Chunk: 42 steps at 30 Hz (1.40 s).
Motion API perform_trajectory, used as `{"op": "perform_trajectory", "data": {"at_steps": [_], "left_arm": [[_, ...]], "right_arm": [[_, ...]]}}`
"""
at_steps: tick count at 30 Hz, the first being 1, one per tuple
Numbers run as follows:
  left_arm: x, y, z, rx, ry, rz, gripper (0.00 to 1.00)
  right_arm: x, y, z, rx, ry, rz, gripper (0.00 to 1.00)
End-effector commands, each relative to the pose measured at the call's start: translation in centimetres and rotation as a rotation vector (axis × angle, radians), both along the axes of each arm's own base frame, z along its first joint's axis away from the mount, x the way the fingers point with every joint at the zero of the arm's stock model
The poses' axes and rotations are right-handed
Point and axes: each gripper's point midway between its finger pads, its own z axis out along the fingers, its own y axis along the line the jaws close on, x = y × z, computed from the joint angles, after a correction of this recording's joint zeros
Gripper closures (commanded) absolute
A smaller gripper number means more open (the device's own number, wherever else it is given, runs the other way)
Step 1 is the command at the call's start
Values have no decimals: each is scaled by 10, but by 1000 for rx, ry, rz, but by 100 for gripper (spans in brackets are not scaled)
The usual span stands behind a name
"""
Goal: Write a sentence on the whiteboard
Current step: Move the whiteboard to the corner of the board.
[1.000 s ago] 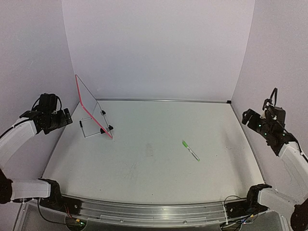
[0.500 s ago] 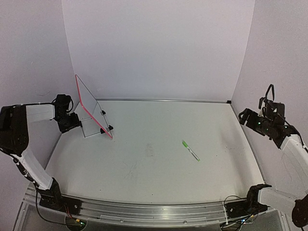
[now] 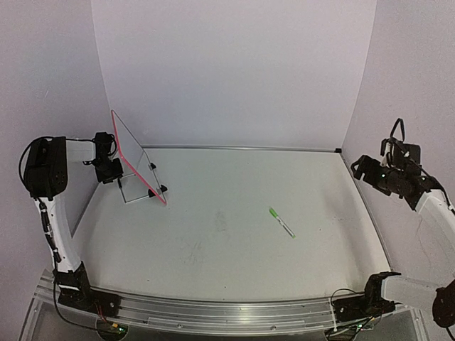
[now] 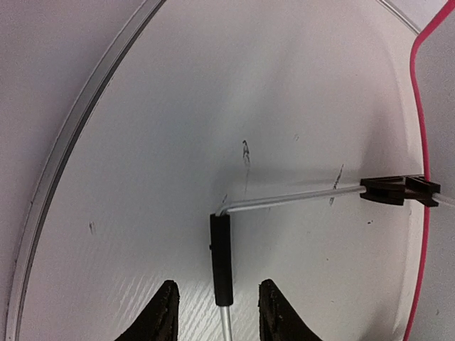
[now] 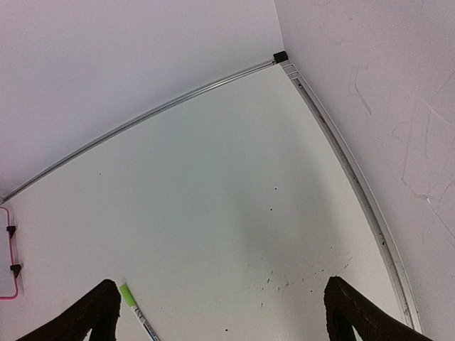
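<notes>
Your left gripper [image 4: 217,304], open, straddles the wire stand [image 4: 291,197] behind the whiteboard [image 3: 134,158] at far left: centre on the wire before closing, then send the open right gripper [image 5: 220,291] to the green pen [image 3: 281,222].

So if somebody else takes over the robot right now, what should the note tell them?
Left gripper: open, straddling the wire stand, not closed on it.
Right gripper: wide open, empty, above the right side of the table.
Whiteboard: standing at the far left, propped on its stand.
Green pen: lying on the table, centre-right, not held.
Done: no writing can be seen from these views.
Left: pick up the pen and write the sentence.
</notes>
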Motion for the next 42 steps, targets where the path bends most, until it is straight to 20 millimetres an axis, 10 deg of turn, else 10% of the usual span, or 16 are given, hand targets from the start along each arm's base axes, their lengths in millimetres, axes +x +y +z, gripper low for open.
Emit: {"op": "perform_trajectory", "data": {"at_steps": [1,30,42], "left_arm": [[18,9,-2,45,16,-6,63],[18,-7,-39,18,87,-125,100],[8,-97,-34,41,70,-420,100]], "right_arm": [[2,4,21,12,-39,19,5],[-13,26,2,25,20,165,2],[-21,63,-2,97,0,379,3]]}}
